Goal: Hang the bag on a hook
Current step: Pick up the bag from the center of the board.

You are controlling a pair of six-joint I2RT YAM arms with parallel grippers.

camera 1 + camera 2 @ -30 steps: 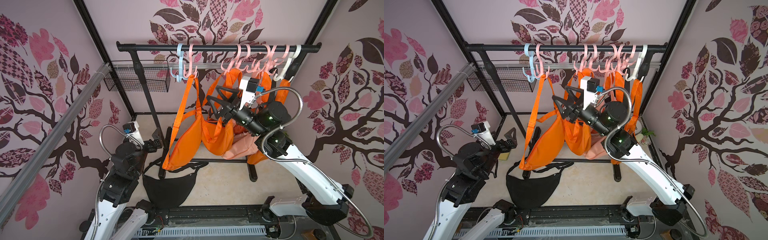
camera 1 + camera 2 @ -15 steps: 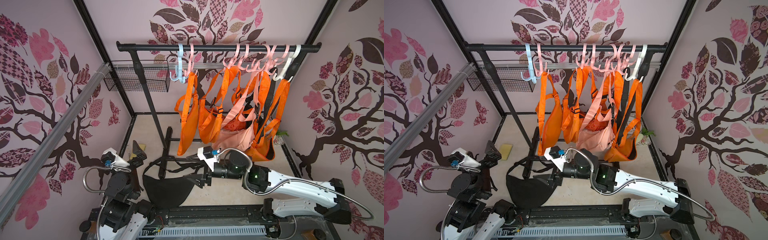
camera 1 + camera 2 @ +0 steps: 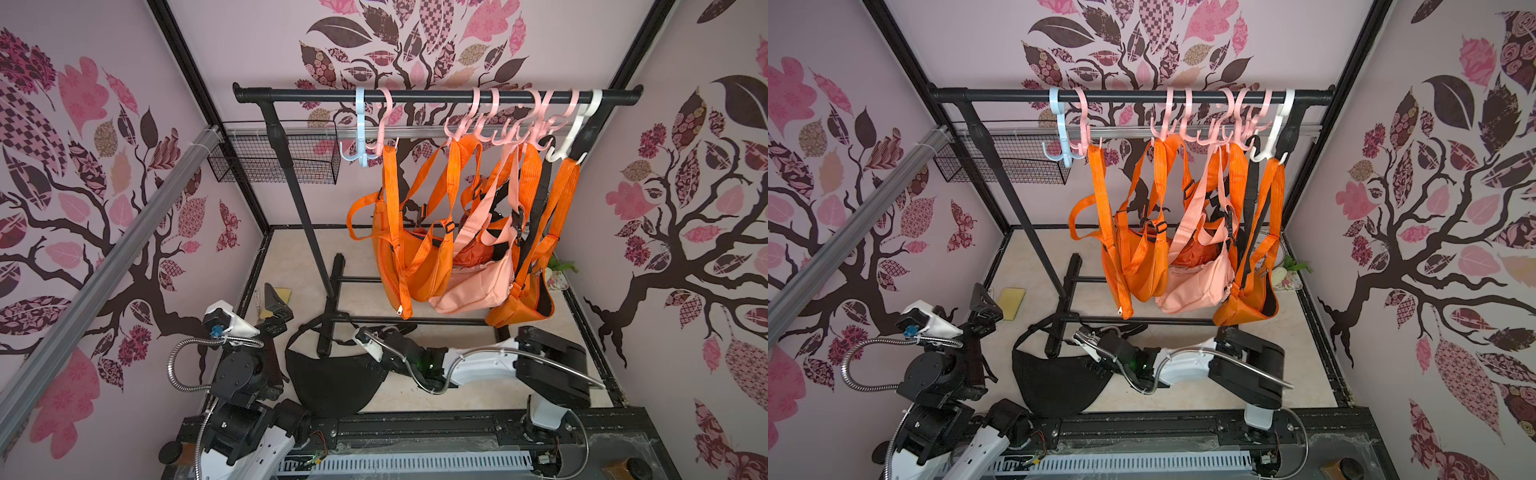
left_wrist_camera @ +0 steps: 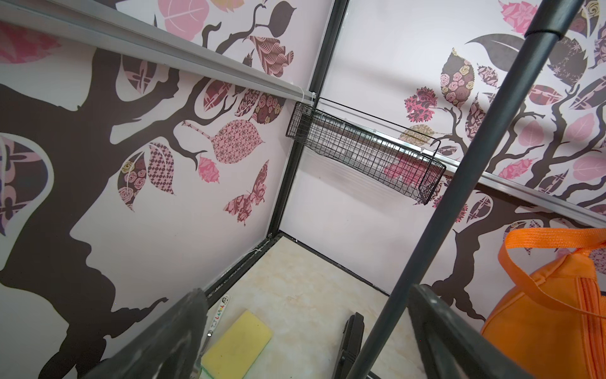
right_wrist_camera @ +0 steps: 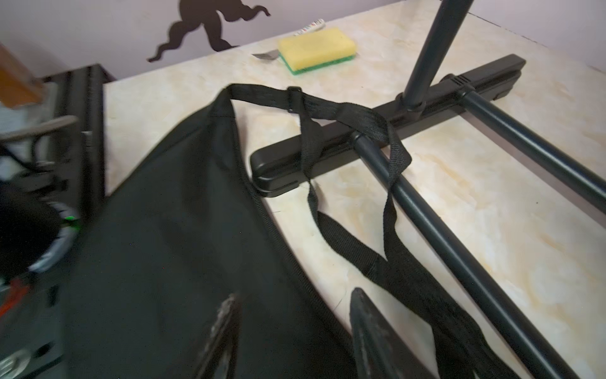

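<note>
The black bag (image 3: 332,378) (image 3: 1054,382) (image 5: 164,246) lies flat on the floor, near the front. Its strap (image 5: 344,115) is draped over the rack's base bar. My right gripper (image 3: 374,363) (image 3: 1094,368) (image 5: 292,311) is low at the bag's right upper corner. Its jaws stand apart: one finger (image 5: 223,321) is over the fabric, the other over the floor past the bag's edge. A light blue hook (image 3: 360,124) (image 3: 1059,124) hangs bare at the left end of the rail. My left gripper (image 3: 274,309) (image 3: 984,311) (image 4: 308,328) is open and empty at the near left.
Orange and pink bags (image 3: 415,266) hang from pink hooks along the black rail (image 3: 436,96). The rack's post and base (image 3: 332,307) stand beside the black bag. A wire basket (image 3: 274,158) is on the back wall. A yellow sponge (image 3: 284,294) (image 5: 316,49) lies on the floor.
My right arm has dropped from the hanging bags at the rail to the floor over the black bag, and its jaws have narrowed. My left arm has pulled back and sunk lower.
</note>
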